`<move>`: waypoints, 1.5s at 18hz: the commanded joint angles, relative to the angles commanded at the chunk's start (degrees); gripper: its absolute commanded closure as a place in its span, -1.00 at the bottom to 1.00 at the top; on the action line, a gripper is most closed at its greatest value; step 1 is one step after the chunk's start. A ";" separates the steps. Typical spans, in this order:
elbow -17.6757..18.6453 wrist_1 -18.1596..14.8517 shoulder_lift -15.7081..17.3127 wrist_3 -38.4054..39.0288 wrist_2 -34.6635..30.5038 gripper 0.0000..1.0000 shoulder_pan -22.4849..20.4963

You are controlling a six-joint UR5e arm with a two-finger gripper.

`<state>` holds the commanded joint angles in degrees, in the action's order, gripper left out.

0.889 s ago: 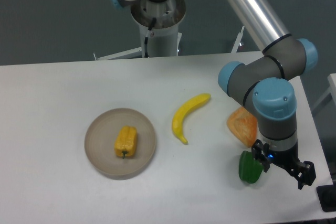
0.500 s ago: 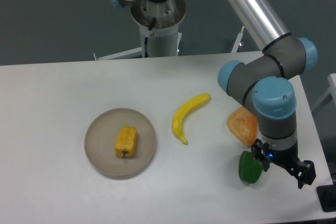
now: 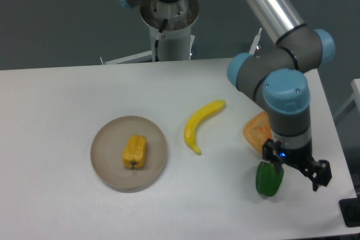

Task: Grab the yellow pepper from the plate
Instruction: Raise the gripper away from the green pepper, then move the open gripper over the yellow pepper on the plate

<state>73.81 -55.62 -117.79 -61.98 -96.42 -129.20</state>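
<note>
On plate [image 3: 107, 172], yellow pepper [image 3: 135, 151] untouched, tool [image 3: 296, 167] far right, seemingly spread apart.

On the white worktop [image 3: 67, 94] you see a curved yellow banana [image 3: 200, 124] near the middle. To its right lies a flat orange wedge piece [image 3: 256, 131], and a green pepper [image 3: 269, 180] stands just below that piece.

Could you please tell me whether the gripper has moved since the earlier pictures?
Yes. The gripper has shifted slightly left, still overlapping part of the green pepper, which has stayed put. The yellow pepper lies untouched on the plate.
</note>
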 joint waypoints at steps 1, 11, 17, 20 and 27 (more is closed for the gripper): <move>0.97 -1.75 1.67 2.11 0.00 -1.00 0.70; 16.78 -2.83 14.94 26.55 15.12 -1.00 5.88; 25.93 1.65 16.19 33.94 14.42 -1.00 12.30; 28.13 3.33 15.49 36.31 14.15 -1.00 15.64; 28.84 5.44 12.85 36.49 14.15 -1.00 18.19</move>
<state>102.66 -50.19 -104.94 -25.49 -82.27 -111.01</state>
